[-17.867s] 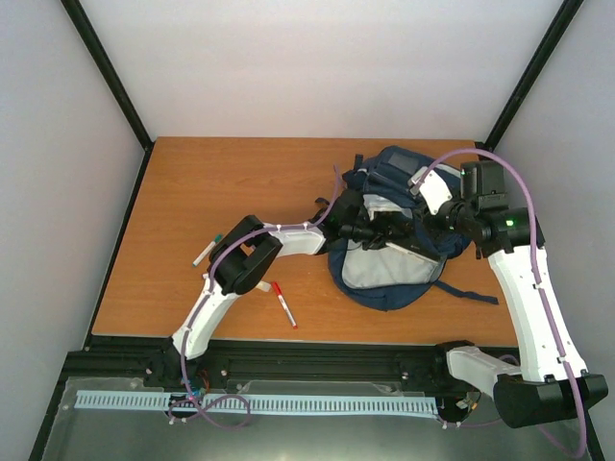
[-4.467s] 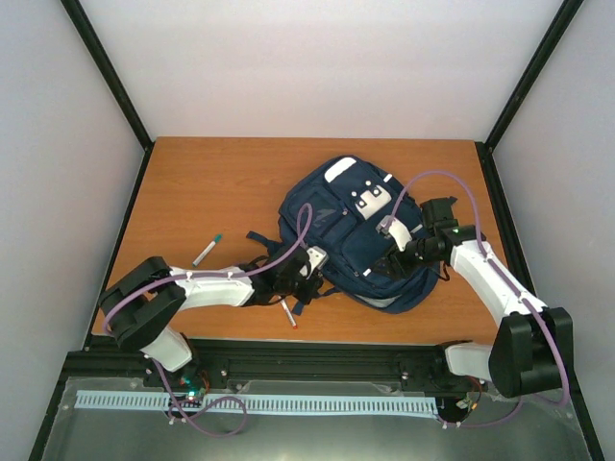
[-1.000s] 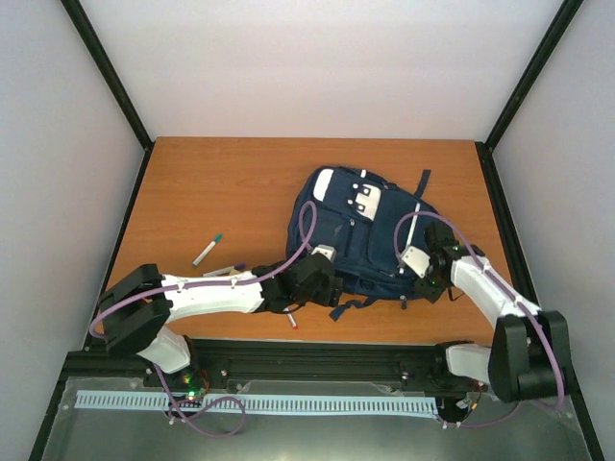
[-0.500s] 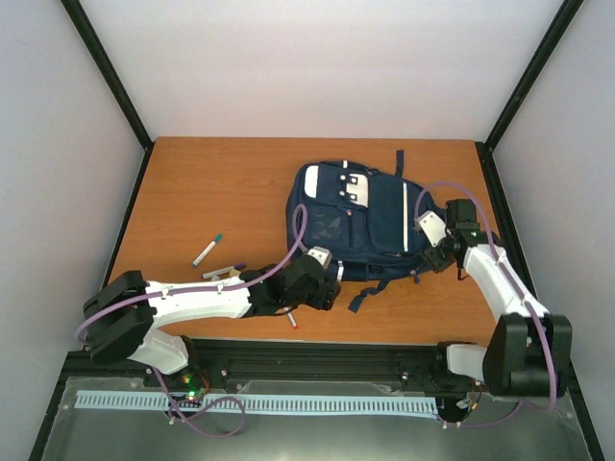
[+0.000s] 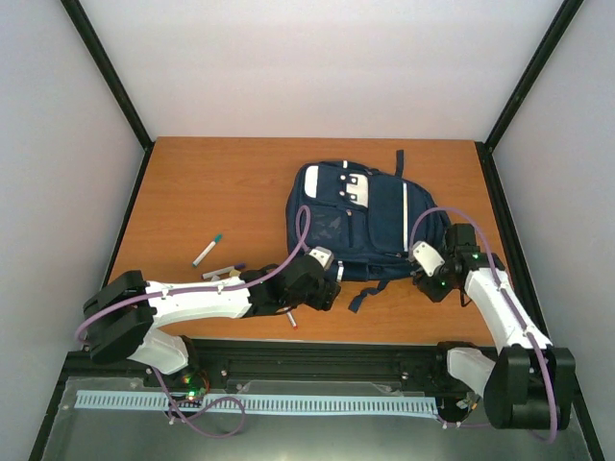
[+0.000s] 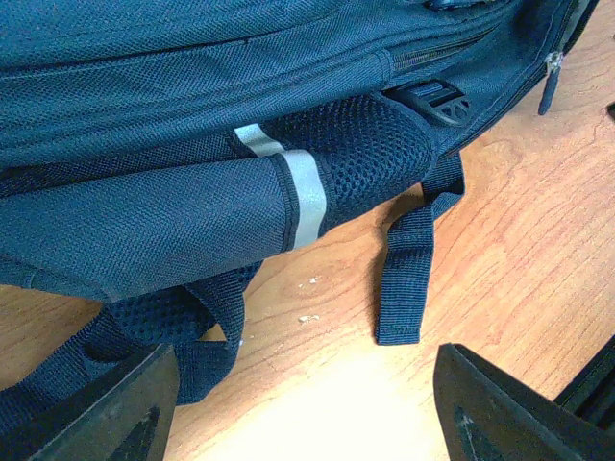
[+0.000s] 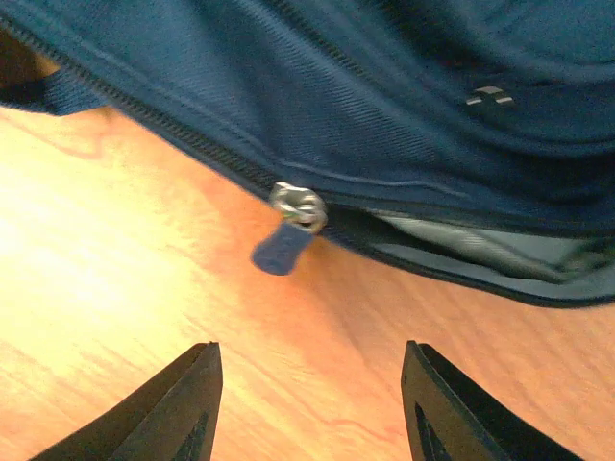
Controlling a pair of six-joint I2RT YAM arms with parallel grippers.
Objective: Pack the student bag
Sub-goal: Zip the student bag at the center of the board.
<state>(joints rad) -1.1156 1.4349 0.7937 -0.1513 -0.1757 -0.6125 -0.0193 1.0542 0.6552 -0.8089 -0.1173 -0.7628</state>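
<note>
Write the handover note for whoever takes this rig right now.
Left gripper: open, empty, at the student bag's near strap ends.
Right gripper: open, empty, facing the zipper pull.
Bag: flat on the table, zip partly open, grey lining showing.
Left to do: green-capped marker, purple-capped marker and red-capped marker lie outside the bag. Its contents are not visible.

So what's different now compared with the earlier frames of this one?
The bag, bunched up and open at first, has been turned and laid flat, front up, top toward the far edge. Neither claw holds it now. The left claw is open at its near-left corner. The right claw is open and has drawn back toward the near edge, by the zipper pull. The green-capped marker and red-capped marker stayed put.
</note>
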